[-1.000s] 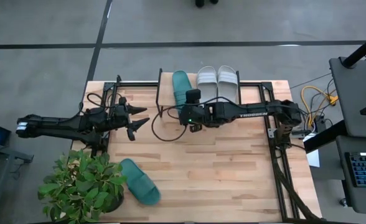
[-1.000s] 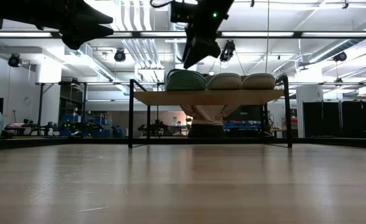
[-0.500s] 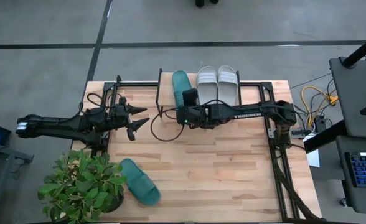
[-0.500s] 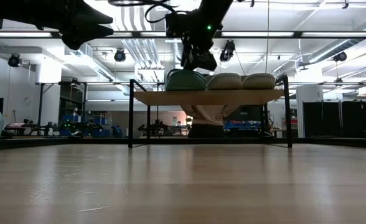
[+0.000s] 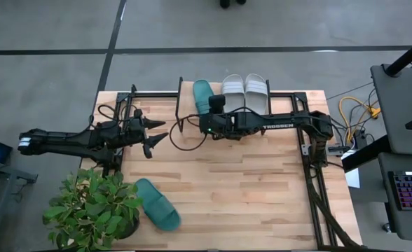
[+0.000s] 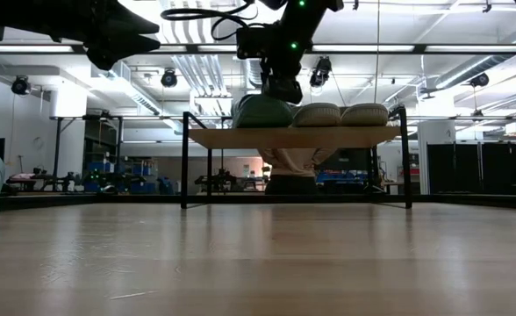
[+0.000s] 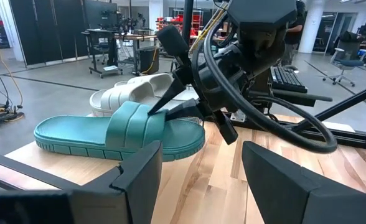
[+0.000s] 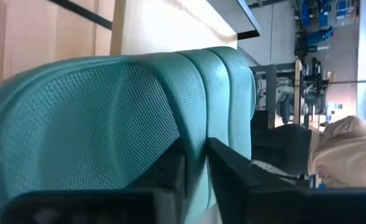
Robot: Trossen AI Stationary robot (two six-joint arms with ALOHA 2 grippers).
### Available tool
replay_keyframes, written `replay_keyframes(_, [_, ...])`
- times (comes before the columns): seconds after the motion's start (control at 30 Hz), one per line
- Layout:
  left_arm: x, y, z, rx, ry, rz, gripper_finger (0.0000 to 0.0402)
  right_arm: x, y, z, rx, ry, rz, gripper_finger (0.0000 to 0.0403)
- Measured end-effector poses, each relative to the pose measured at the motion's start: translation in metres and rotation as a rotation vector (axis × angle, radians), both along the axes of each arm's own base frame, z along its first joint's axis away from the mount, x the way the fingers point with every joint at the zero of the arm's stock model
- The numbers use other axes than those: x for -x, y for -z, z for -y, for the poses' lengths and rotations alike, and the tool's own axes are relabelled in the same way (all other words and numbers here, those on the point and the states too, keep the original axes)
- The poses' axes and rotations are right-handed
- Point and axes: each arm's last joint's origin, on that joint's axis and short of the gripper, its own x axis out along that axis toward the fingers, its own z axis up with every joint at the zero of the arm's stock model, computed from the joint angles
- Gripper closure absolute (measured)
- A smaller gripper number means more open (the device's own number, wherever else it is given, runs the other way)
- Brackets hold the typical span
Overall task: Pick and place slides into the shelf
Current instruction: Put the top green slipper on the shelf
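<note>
The shelf (image 5: 280, 102) stands at the table's far edge. On its board lie a teal slide (image 5: 203, 92) and two grey slides (image 5: 232, 91) (image 5: 256, 91), side by side on their soles. My right gripper (image 5: 211, 106) is shut on the teal slide's strap, seen close in the right wrist view (image 8: 197, 146). A second teal slide (image 5: 157, 204) lies sole down on the table near the front left. My left gripper (image 5: 158, 133) hovers open over the table's left part, holding nothing. My right gripper pinches the teal slide's strap at its near edge (image 8: 198, 124), one finger (image 8: 173, 165) on the footbed side and the other (image 8: 233, 168) over the ridged top. The fingers slant down from the table's near side. The slide lies flat on the shelf board (image 6: 346, 137).
A potted plant (image 5: 94, 210) stands at the front left corner beside the loose teal slide. Black frame rails (image 5: 307, 150) run along the table's right side. A person (image 6: 293, 167) shows in the room behind the shelf. Bare wood lies in the table's middle.
My right gripper has moved toward the far edge and down onto the teal slide on the shelf, and its fingers have closed on the strap. The slide stays on the board.
</note>
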Motion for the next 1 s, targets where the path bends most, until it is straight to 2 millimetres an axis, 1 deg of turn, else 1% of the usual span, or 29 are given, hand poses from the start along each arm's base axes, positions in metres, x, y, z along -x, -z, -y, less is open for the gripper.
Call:
replay_keyframes(0.07, [0.0,0.0,0.0,0.0,0.0,0.0,0.0194,0.0,0.0,-0.001,-0.011,0.016,0.025,0.0377])
replay_keyframes(0.13, [0.0,0.0,0.0,0.0,0.0,0.0,0.0194,0.0,0.0,-0.003,-0.02,0.028,0.046,0.0387])
replay_keyframes(0.23, [0.0,0.0,0.0,0.0,0.0,0.0,0.0194,0.0,-0.001,-0.006,-0.011,0.059,0.072,0.0389])
replay_keyframes(0.37, [0.0,0.0,0.0,0.0,0.0,0.0,0.0194,0.001,-0.003,-0.013,0.109,0.145,0.09,0.039])
replay_keyframes(0.43, [0.0,0.0,0.0,0.0,0.0,0.0,0.0194,0.001,-0.004,-0.018,0.126,0.162,0.106,0.039])
replay_keyframes(0.57, [0.0,0.0,0.0,0.0,0.0,0.0,0.0194,0.001,-0.004,-0.027,0.107,0.175,0.161,0.0391])
replay_keyframes(0.73, [0.0,0.0,0.0,0.0,0.0,0.0,0.0194,0.001,-0.003,-0.034,0.07,0.207,0.237,0.0391])
replay_keyframes(1.0, [0.0,0.0,0.0,0.0,0.0,0.0,0.0194,0.002,0.001,-0.034,0.061,0.27,0.305,0.0392])
